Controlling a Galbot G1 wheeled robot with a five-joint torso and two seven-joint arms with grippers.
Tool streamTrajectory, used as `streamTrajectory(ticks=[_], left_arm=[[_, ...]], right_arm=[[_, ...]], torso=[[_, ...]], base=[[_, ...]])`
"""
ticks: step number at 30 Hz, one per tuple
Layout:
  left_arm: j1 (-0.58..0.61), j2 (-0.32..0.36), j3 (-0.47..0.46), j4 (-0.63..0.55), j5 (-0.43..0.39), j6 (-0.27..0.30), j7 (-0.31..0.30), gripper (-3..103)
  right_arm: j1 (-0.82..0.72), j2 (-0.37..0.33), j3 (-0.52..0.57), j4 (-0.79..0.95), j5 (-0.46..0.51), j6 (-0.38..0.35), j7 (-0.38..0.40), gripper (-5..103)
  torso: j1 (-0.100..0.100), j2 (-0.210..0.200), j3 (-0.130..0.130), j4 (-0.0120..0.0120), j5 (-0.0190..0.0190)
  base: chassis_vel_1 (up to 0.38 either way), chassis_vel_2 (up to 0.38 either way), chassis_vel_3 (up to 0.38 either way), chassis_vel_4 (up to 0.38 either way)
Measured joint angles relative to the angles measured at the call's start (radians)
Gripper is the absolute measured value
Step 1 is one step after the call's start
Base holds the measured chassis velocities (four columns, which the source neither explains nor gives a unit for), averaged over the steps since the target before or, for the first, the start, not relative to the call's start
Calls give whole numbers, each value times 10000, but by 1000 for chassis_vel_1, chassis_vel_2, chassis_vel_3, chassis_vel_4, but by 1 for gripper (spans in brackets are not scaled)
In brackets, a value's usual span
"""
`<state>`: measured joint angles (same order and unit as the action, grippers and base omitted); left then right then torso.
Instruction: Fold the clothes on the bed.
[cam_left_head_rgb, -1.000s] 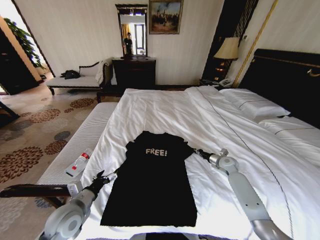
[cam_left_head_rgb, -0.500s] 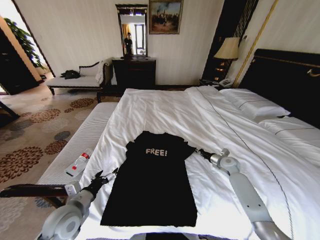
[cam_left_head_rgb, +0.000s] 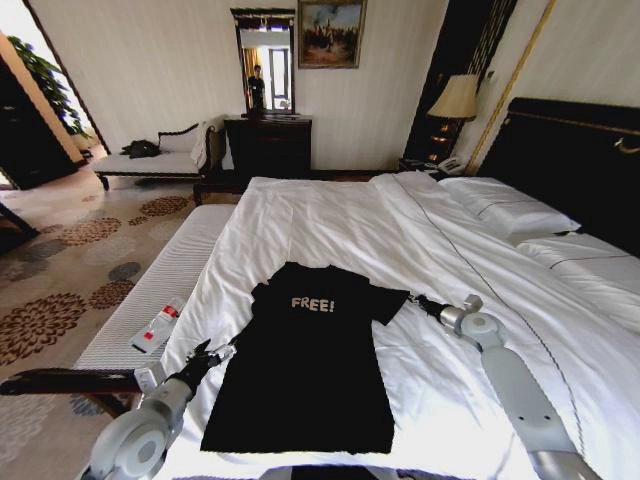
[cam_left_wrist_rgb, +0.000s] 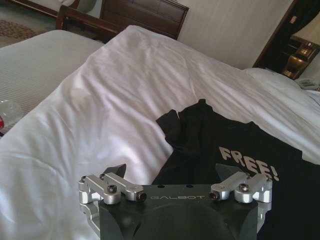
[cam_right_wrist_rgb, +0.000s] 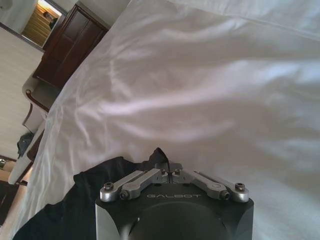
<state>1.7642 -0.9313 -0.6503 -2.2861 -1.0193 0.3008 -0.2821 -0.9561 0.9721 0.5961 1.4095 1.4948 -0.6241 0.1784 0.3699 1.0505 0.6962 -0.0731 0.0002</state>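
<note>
The clothes are one black T-shirt with white "FREE!" lettering, lying flat, hem toward me, on the white bed. My right gripper is at the shirt's right sleeve, which is stretched out sideways. The right wrist view shows that gripper shut on a tip of black fabric. Beside the shirt's left edge my left gripper hovers low. In the left wrist view it stands open, with the left sleeve just ahead and nothing between its fingers.
A white bench runs along the bed's left side with a plastic bottle on it. Pillows and the dark headboard are at the right. A dark dresser stands beyond the bed's far side.
My right gripper has moved to the right, drawing the shirt's right sleeve outward with it. The left arm has barely shifted.
</note>
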Motion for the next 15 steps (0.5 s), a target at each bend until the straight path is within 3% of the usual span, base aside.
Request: streamTrajectory(ticks=[15], left_arm=[[33,-123,21,-31,18,18,29,100]], right_arm=[[-462,37,82,362,-176,36,5,0]], torso=[[0,0,0,-2,-2]], base=[[0,0,0,0]])
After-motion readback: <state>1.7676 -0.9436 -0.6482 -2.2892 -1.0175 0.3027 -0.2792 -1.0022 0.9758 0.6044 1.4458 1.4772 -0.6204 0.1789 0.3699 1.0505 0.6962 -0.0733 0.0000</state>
